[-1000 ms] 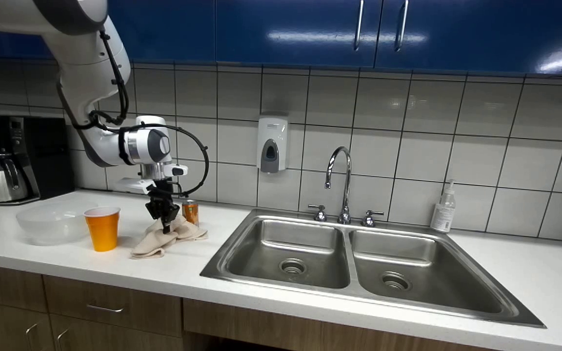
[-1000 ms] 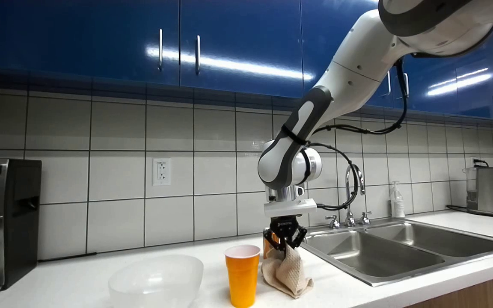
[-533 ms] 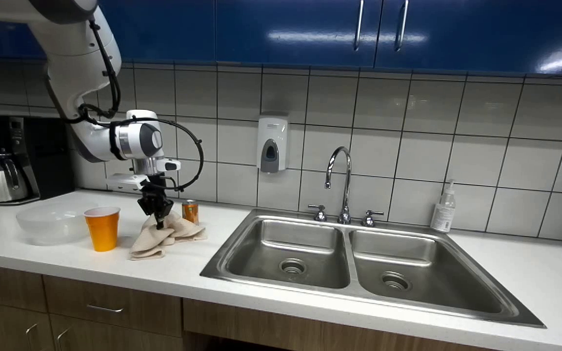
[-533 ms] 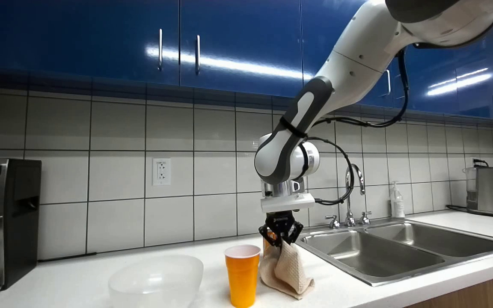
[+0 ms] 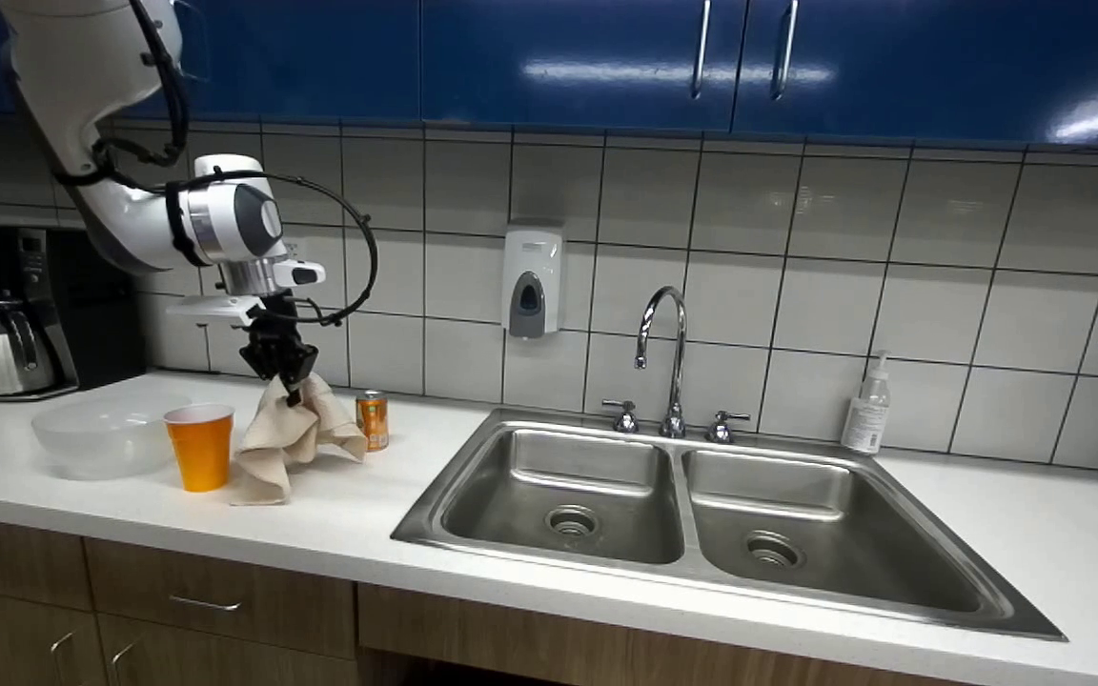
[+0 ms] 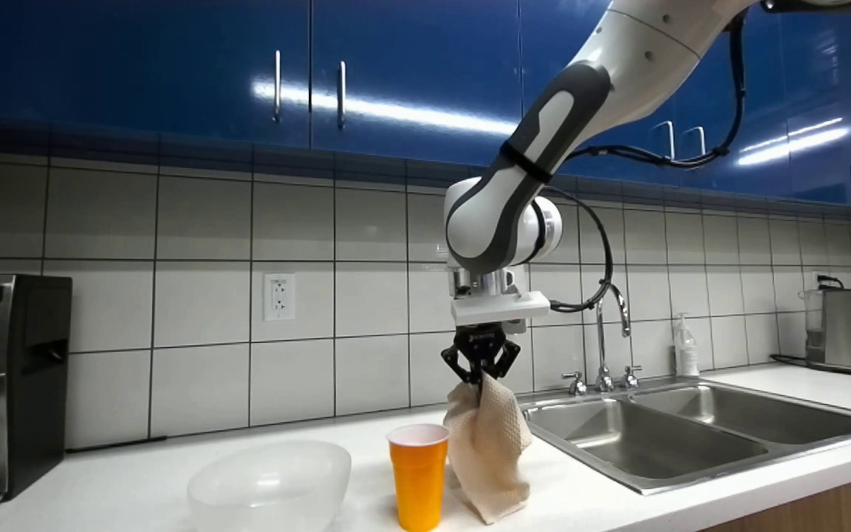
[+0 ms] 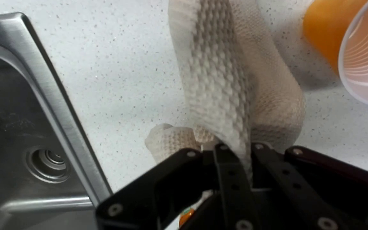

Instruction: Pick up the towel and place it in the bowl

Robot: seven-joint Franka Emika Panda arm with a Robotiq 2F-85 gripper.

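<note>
- Your claw [image 6: 477,378] is clamped on the towel [image 6: 488,454]; in the wrist view its fingers [image 7: 230,179] pinch a raised fold between them.
- The towel hangs below your claw in loose folds, its lower edges reaching down by the counter [image 5: 349,514]; whether they touch it, you cannot tell.
- Just beside the towel you have the orange cup [image 6: 418,484], upright, with a strip of counter showing between them in the wrist view.
- On the towel's other side, in an exterior view, an orange can [image 5: 372,420] stands upright near the tiled wall [image 5: 473,353].
- Past the cup, in both exterior views, your translucent bowl [image 6: 270,476] sits on the counter.
- Farther out you see the double sink [image 5: 690,514] with its faucet [image 5: 679,372], and beyond the bowl, the coffee maker [image 5: 91,305].
</note>
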